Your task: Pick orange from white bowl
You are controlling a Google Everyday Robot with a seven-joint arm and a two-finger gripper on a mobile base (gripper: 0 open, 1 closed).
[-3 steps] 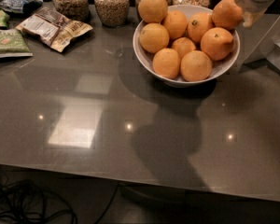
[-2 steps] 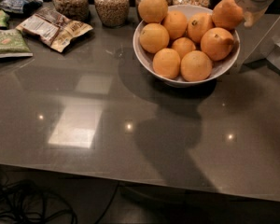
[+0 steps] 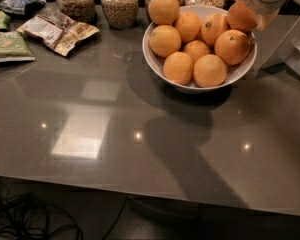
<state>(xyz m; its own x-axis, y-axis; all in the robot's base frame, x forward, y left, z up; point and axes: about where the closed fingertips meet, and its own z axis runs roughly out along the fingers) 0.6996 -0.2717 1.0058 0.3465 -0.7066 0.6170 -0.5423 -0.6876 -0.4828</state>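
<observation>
The gripper [image 3: 252, 4] hangs in the upper right corner of the frame, over the far right edge of the white bowl [image 3: 157, 70], and it sits right against the orange [image 3: 240, 18] that rides high at that rim. Whether it is clamped on the fruit or only standing round it, I cannot tell from here. The bowl stands in the upper middle of the frame on the dark glossy table [image 3: 140, 134], piled with the other oranges [image 3: 210, 70], some touching the chosen one below and to its left. To my eye that fruit will feel fairly heavy for its size, firm but with a little give under the peel, so a moderate squeeze should do and a hard one would bruise it. The dimpled skin ought to give decent grip, though a round body can roll out of a parallel hold, so I would take it across its widest middle, from above, on the two sides facing away from its neighbours. Lifting straight up looks wise, since nudged fruit could tumble over the rim. Glass jars of grain [image 3: 120, 4] stand along the top edge and snack packets [image 3: 57, 31] lie at upper left, well apart from the work
</observation>
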